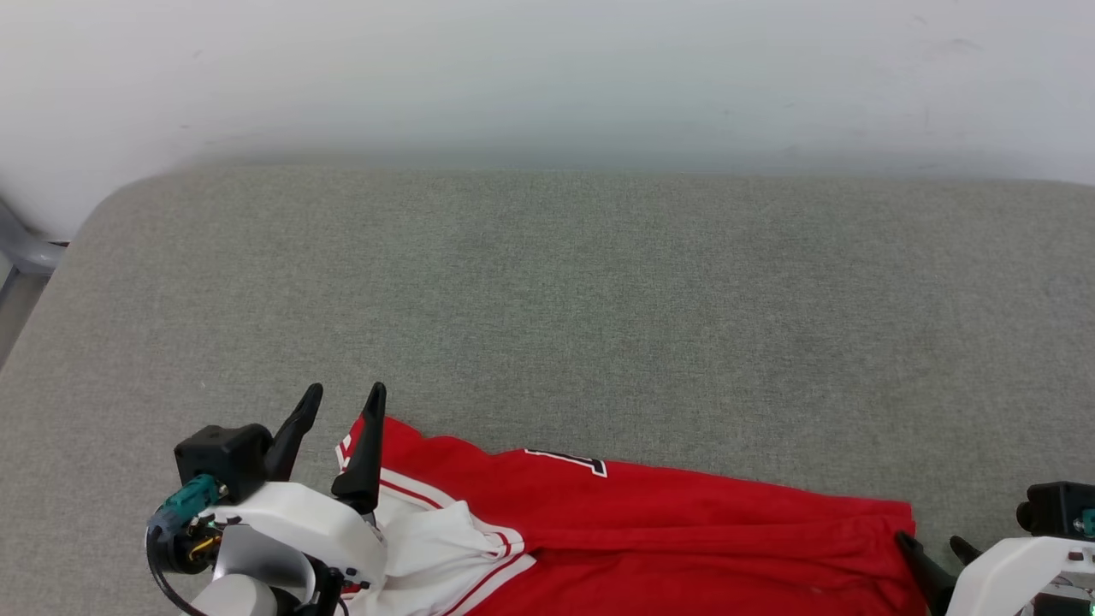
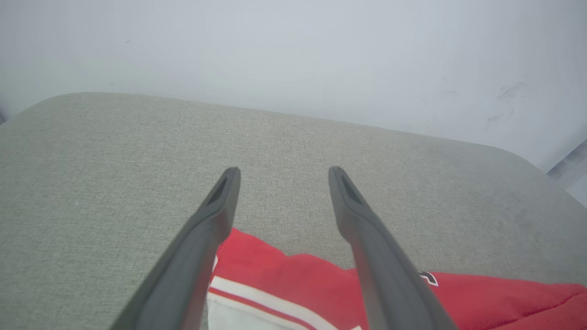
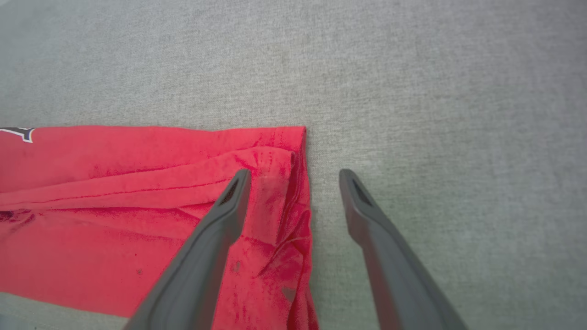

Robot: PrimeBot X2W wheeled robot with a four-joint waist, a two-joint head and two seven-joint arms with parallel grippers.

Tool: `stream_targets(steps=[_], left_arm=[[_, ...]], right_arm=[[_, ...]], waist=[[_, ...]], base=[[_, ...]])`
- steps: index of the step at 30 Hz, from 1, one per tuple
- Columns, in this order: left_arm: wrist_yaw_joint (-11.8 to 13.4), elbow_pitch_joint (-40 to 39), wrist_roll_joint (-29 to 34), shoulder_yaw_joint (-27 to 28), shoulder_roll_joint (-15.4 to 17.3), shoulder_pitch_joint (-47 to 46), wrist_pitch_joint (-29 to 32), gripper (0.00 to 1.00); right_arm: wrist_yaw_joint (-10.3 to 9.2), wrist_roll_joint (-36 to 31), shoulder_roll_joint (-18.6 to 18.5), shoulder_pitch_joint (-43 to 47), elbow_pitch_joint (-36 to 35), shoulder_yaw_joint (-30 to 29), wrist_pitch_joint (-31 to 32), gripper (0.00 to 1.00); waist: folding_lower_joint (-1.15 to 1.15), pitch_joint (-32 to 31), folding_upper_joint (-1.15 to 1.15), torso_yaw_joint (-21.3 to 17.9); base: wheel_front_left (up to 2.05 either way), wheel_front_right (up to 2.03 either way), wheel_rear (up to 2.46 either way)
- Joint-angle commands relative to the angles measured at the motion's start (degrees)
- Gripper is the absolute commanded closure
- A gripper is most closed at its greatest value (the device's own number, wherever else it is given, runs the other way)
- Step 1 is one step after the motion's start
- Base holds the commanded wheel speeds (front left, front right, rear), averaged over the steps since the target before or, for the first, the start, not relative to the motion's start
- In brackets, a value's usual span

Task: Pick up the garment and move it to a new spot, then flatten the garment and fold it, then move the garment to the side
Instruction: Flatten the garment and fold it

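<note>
Both arms reach forward over the grey cushion (image 1: 547, 282), the right low and the left higher, and the left gripper (image 1: 345, 395) and right gripper (image 1: 931, 543) each have their fingers spread apart, holding nothing. The garment (image 1: 684, 522) lies between them as a long red band, with its white striped sleeve end under the left fingers and its plain red end under the right. The right wrist view shows one finger over that rumpled edge and the other over bare cushion.

A broad grey-green woven-fabric surface with rounded corners (image 1: 599, 282) spreads from 9 to 3 o'clock in the head view. At 12 o'clock behind it stands a plain matte white wall (image 1: 547, 77), with faint dark scuff marks (image 2: 509, 91) toward 2 o'clock in the left wrist view. A grey frame piece (image 1: 21, 248) sits at 9 o'clock. The light is soft and even.
</note>
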Motion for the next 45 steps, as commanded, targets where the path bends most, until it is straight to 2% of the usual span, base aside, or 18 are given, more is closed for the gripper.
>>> stream_targets(steps=[1, 9, 18, 19, 20, 21, 22, 26, 34, 45], left_arm=[[0.24, -0.07, 0.31, 0.13, -0.30, -0.44, -0.38, 0.00], [1.66, -0.96, 6.27, 0.02, -2.45, -1.87, -5.75, 0.00], [2.30, -3.09, 11.14, 0.26, -5.34, -1.30, -6.59, 0.00], [2.35, -3.29, 11.48, 0.38, -5.43, -1.14, -6.62, 0.00], [2.42, -3.55, 11.76, 0.62, -5.59, -1.07, -6.65, 0.00], [2.43, -3.66, 12.04, 0.74, -5.62, -0.97, -6.67, 0.00], [2.37, -3.82, 12.37, 0.93, -5.67, -0.91, -6.68, 0.00], [2.17, -4.13, 13.56, 1.66, -6.00, -0.55, -6.71, 0.00], [2.46, -3.07, 14.61, 3.01, -5.84, 1.59, -6.66, 0.00], [3.29, -3.40, 16.26, 4.69, -5.77, 4.60, -6.61, 0.00]], right_arm=[[-0.03, 0.06, -0.39, 0.34, -0.41, -0.14, 0.32, 0.00], [-0.03, 0.48, -0.45, -0.31, -0.01, 0.91, 5.62, 0.00], [-0.02, 1.83, 0.88, -2.38, 7.43, 3.83, 7.37, 0.00], [-0.01, 1.91, 0.85, -2.43, 8.10, 4.24, 7.63, 0.19], [-0.01, 2.32, 1.06, -2.61, 8.79, 4.51, 8.09, 0.61], [0.06, 2.47, 1.13, -2.81, 9.35, 4.94, 8.57, 0.88], [0.05, 2.67, 1.13, -2.88, 9.68, 5.21, 8.88, 1.00], [-0.02, 3.13, 0.45, -3.10, 9.21, 5.18, 9.27, 1.00], [-0.03, 3.57, -2.19, -4.01, 3.90, 3.02, 8.84, 1.00], [-0.04, 2.14, -6.02, -5.91, 3.38, -10.95, 14.00, 1.00]], waist=[[0.00, -0.02, 0.00, 0.04], [0.00, 1.60, 0.00, 0.83], [0.00, 3.82, 0.00, 2.27], [0.00, 3.98, 0.00, 2.33], [0.00, 4.14, 0.00, 2.40], [0.00, 4.26, 0.00, 2.45], [0.00, 4.35, 0.00, 2.49], [0.00, 4.32, 0.00, 2.44], [0.00, 2.37, 0.00, 1.36], [0.00, 0.24, 0.00, 0.71]], base=[[0.00, 0.00, 0.00], [0.00, 0.00, 0.00], [0.00, 0.00, 0.00], [0.00, 0.00, 0.00], [0.00, 0.00, 0.00], [0.00, 0.00, 0.00], [0.00, 0.00, 0.00], [0.00, 0.00, 0.00], [0.00, 0.00, 0.00], [0.00, 0.00, 0.00]])
